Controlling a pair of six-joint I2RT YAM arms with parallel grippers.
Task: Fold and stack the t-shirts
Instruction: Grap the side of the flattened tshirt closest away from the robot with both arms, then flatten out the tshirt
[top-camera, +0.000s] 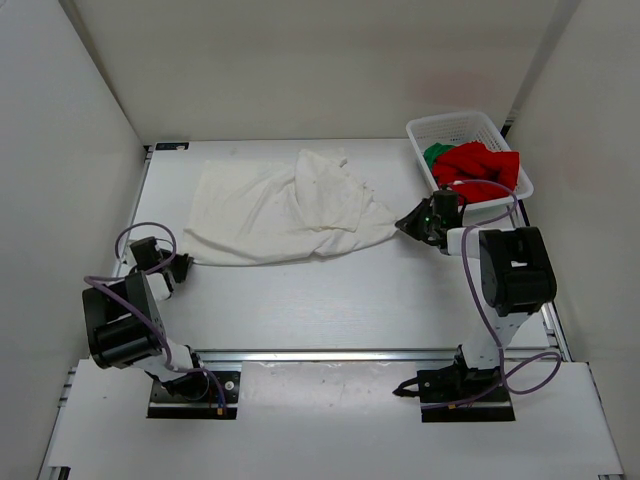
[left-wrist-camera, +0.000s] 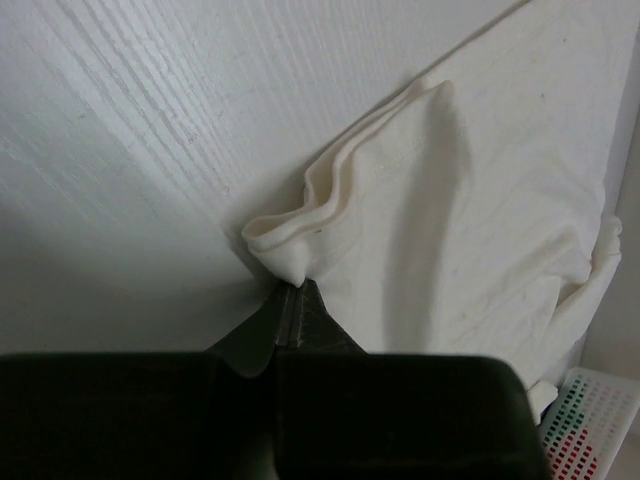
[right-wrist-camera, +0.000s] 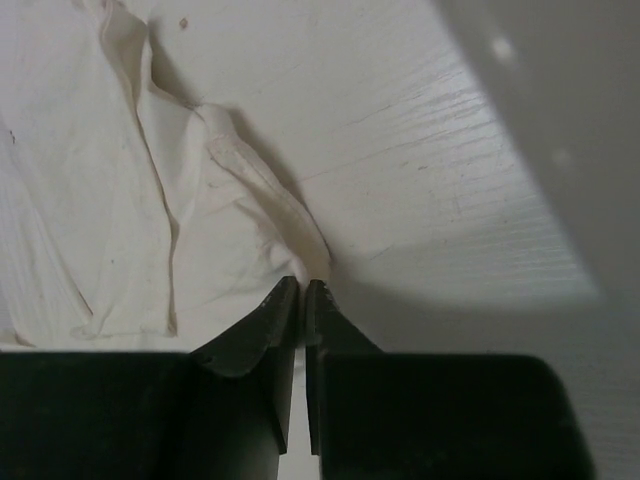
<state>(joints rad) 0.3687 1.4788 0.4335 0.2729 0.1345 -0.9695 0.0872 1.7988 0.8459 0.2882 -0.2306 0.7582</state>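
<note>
The white t-shirt (top-camera: 280, 208) lies spread across the far half of the table, rumpled in the middle. My left gripper (top-camera: 180, 262) is shut on its near-left corner; the left wrist view shows the folded hem (left-wrist-camera: 290, 235) pinched at the gripper tips (left-wrist-camera: 292, 290). My right gripper (top-camera: 408, 223) is shut on the shirt's right corner; the right wrist view shows the cloth edge (right-wrist-camera: 290, 215) running into the gripper tips (right-wrist-camera: 303, 288). The red t-shirt (top-camera: 480, 165) and the green t-shirt (top-camera: 436, 155) lie bunched in the basket.
A white plastic mesh basket (top-camera: 452, 128) stands at the back right, right behind my right gripper; its corner also shows in the left wrist view (left-wrist-camera: 595, 425). White walls close in the table on the left, back and right.
</note>
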